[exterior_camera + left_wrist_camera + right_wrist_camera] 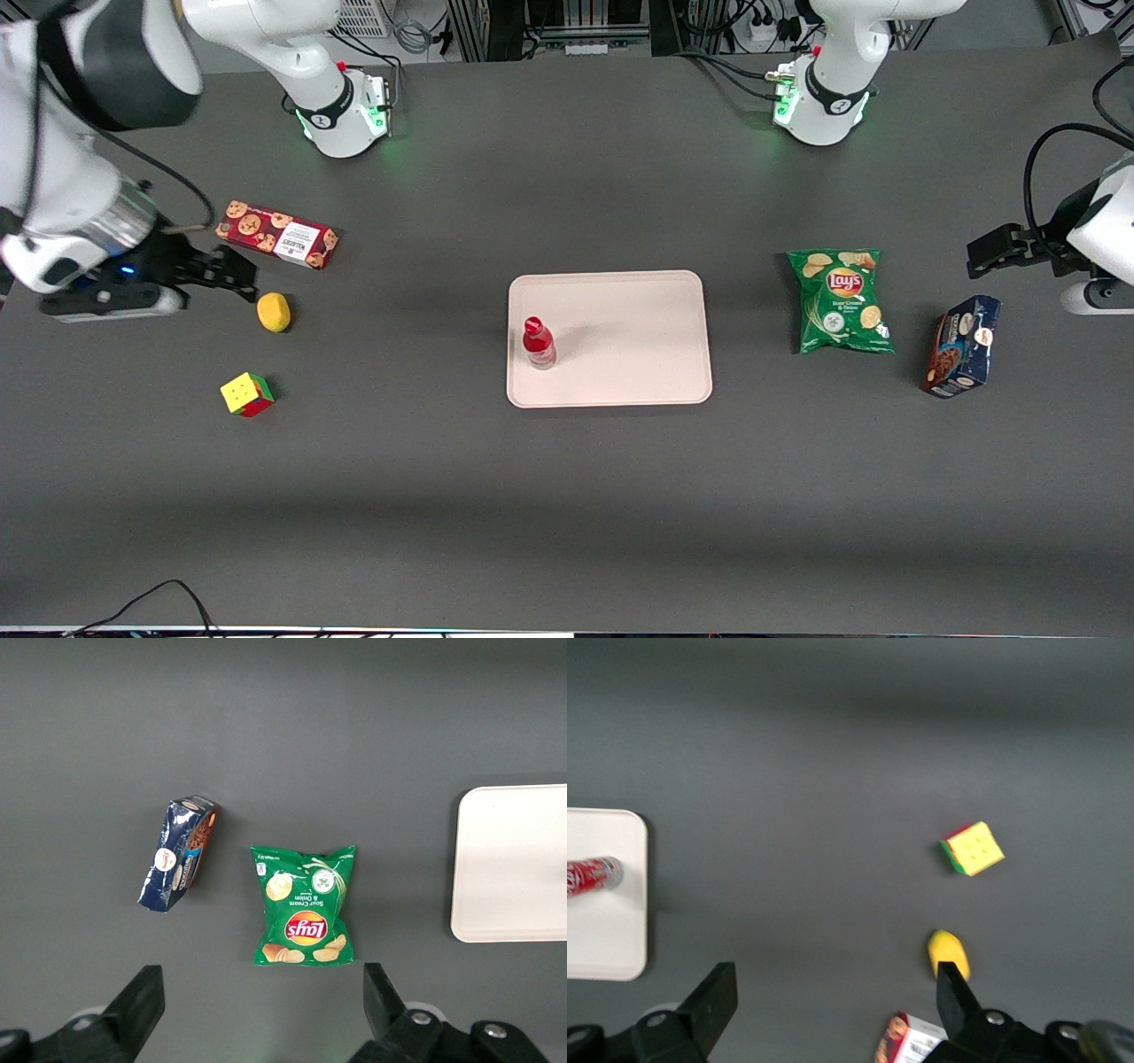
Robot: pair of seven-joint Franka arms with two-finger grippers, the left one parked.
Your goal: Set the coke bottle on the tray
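Note:
The coke bottle (538, 343), small and red with a red cap, stands upright on the pale pinkish-beige tray (633, 306), near the tray edge toward the working arm's end. It also shows in the right wrist view (592, 877) on the tray (607, 935). My right gripper (239, 276) is far from the tray, toward the working arm's end of the table, above the table beside the lemon. In the right wrist view the gripper (833, 997) is open and empty, its fingers (718, 997) wide apart over bare table.
A lemon (274, 312), a red cookie box (277, 234) and a colour cube (247, 393) lie near my gripper. A green Lay's bag (840, 299) and a dark blue box (962, 346) lie toward the parked arm's end.

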